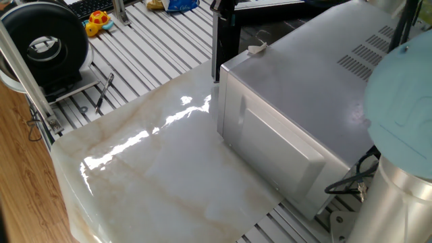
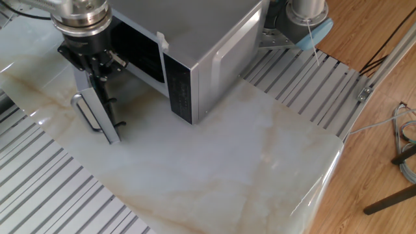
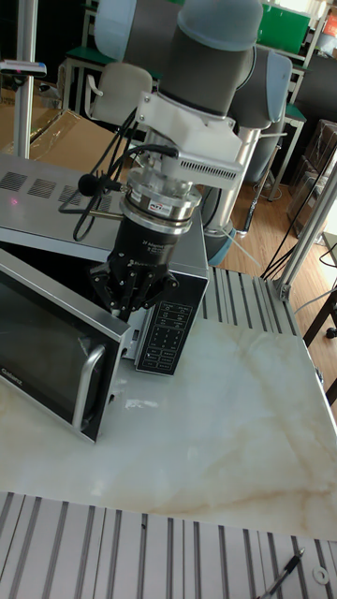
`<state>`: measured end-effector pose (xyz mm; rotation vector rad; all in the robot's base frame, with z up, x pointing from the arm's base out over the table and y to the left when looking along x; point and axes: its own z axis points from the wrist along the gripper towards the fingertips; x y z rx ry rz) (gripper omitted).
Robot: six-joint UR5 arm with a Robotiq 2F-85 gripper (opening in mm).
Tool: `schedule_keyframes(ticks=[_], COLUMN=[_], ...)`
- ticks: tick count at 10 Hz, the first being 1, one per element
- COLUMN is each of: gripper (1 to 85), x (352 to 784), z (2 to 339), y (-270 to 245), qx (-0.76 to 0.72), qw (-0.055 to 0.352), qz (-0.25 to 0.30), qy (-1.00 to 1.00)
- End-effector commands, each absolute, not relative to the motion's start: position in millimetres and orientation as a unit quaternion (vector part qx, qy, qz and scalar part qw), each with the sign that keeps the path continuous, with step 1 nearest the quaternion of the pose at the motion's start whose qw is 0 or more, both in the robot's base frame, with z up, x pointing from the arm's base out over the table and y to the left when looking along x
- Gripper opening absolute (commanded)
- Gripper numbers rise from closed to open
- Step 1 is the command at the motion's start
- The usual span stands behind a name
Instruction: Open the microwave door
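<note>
Polished, glossy pale marble-look slab desk [image 1: 155, 169], veined tan, throwing bright glare. Matt brushed grey sheet-metal microwave box [image 1: 317, 88], smooth, slotted on top. Dark glassy-faced microwave door [image 3: 42, 351] with silver-grey metal edge and satin metal bar handle [image 2: 88, 114]. Black matt gripper [image 3: 131, 298] below a shiny machined-metal collar. Ribbed bare aluminium rails [image 2: 305, 84] beside. Warm wood-grain floor [image 2: 383, 130], faintly sheened.

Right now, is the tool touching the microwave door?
Touching. In the tall fixed view the tool sits on the top free edge of the microwave door, with no gap visible. The other fixed view also shows it at that edge.
</note>
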<state>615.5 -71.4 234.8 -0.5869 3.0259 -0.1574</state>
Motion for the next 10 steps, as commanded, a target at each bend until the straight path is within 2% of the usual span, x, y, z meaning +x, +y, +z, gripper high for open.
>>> schedule_keyframes(ticks=[1, 3, 8, 10], gripper=[1.0, 1.0, 1.0, 1.0], x=[622, 620, 624, 612], z=[235, 236, 237, 241], y=[-77, -67, -63, -34], qx=[-0.206, -0.183, -0.145, -0.119], qw=[0.023, 0.027, 0.038, 0.045], qz=[-0.05, -0.031, -0.027, -0.011], qy=[0.977, 0.982, 0.988, 0.992])
